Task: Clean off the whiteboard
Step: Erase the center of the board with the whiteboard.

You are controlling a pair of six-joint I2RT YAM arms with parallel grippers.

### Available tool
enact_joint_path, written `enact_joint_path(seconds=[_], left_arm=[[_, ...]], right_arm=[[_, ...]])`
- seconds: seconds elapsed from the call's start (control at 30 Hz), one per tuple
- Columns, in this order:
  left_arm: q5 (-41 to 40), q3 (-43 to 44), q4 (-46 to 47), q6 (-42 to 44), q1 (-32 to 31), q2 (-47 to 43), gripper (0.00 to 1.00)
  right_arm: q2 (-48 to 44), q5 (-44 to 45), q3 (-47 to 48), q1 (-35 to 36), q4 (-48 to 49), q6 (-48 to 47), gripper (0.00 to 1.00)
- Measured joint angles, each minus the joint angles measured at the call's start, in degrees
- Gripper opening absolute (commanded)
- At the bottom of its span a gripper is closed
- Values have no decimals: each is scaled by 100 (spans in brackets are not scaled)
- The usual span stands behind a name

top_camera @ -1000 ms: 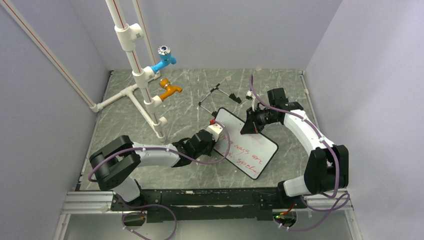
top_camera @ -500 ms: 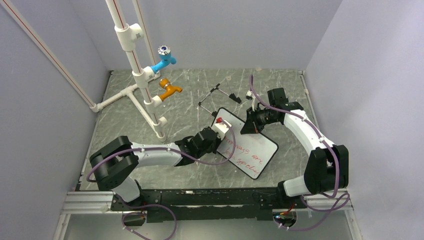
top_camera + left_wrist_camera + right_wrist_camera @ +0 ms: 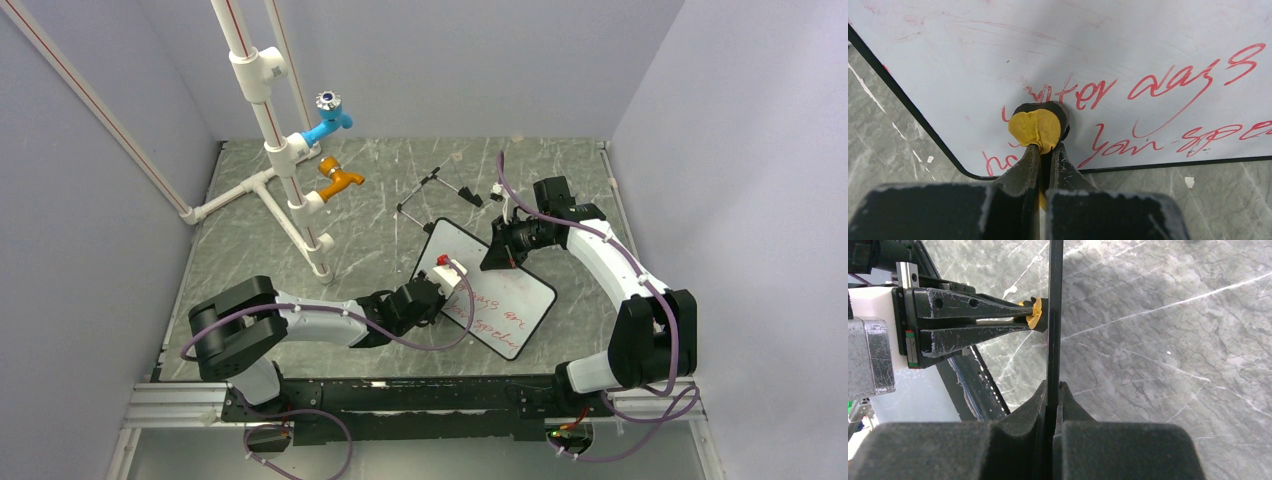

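Whiteboard (image 3: 505, 300): you will find it mid-table between the two arms. It has a black frame and rounded corners, and its face is turned toward the left arm.
Writing: red handwritten lines cover the near part of the face. The far part shows only faint pink smears.
Left gripper (image 3: 1045, 146): your fingers are pinched narrow on the eraser (image 3: 1037, 127), a small yellow-and-black pad.
Eraser contact: the pad is pressed against the board face at the left start of the upper written line.
Right gripper (image 3: 1053, 390): the jaws are clamped on the board's thin edge. From that wrist you see the board edge-on, rising straight out of the jaws.
Table (image 3: 260, 250): grey marbled top. You cannot tell whether the board's near edge rests on it.
Easel feet (image 3: 432, 190): silvery metal rods with black joints, lying just behind the board's far corner. Whether they are attached is unclear.
Pipe stand (image 3: 280, 150): white tubing with a blue tap (image 3: 328, 118) and an orange tap (image 3: 340, 180), at far left and well apart from the board.
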Motion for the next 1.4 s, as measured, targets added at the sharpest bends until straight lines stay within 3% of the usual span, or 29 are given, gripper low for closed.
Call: enact_joint_path(seconds=[0.3, 0.6, 0.77, 1.13, 1.4], left_arm=[[-144, 11, -17, -127, -7, -7, 0], [-61, 953, -1346, 437, 101, -33, 0], [17, 1213, -1364, 557, 210, -33, 0], [245, -39, 188, 44, 284, -155, 0], [337, -903, 699, -348, 286, -155, 0]], right_arm=[[0, -2, 0, 0, 0, 0, 0], [0, 2, 0, -7, 2, 0, 0], [0, 7, 0, -11, 2, 2, 0], [4, 0, 0, -11, 4, 0, 0], [7, -9, 0, 11, 7, -7, 0]])
